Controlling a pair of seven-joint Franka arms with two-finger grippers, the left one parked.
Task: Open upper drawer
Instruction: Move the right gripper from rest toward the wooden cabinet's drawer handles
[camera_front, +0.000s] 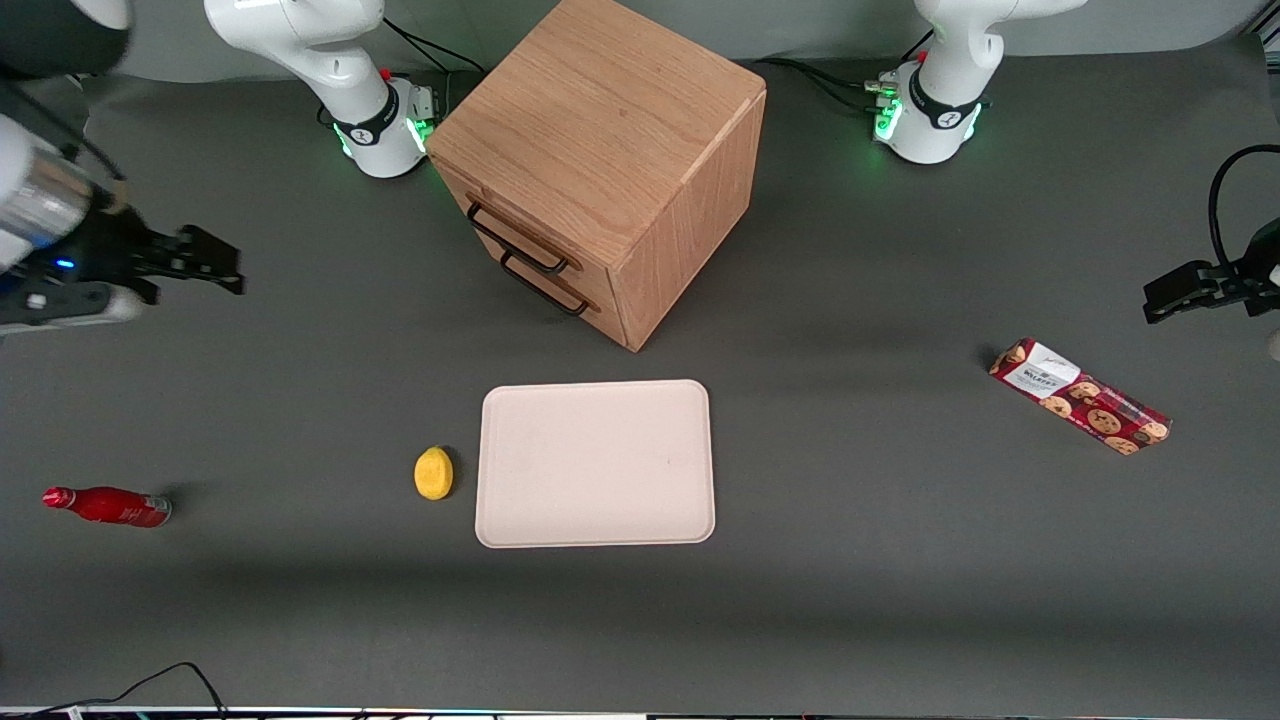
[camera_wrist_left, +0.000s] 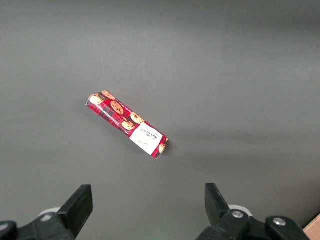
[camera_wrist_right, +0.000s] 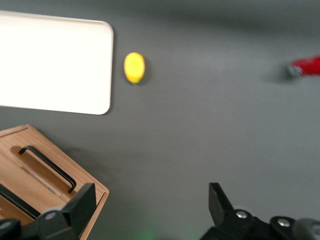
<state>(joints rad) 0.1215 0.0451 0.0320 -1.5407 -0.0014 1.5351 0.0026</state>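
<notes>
The oak-coloured cabinet (camera_front: 610, 130) stands on the table between the two arm bases, with its two drawers facing the working arm's end. The upper drawer (camera_front: 497, 214) is closed, and its thin black bar handle (camera_front: 515, 240) sits above the lower drawer's handle (camera_front: 547, 287). My right gripper (camera_front: 222, 266) hovers above the table well short of the drawer fronts, toward the working arm's end. It is open and empty. In the right wrist view the gripper (camera_wrist_right: 150, 207) frames bare table. The lower handle (camera_wrist_right: 47, 167) shows in full there, and the upper handle (camera_wrist_right: 12, 196) only in part.
A pale tray (camera_front: 596, 530) lies nearer the front camera than the cabinet, with a yellow lemon (camera_front: 433, 472) beside it. A red bottle (camera_front: 108, 506) lies toward the working arm's end. A red cookie packet (camera_front: 1080, 396) lies toward the parked arm's end.
</notes>
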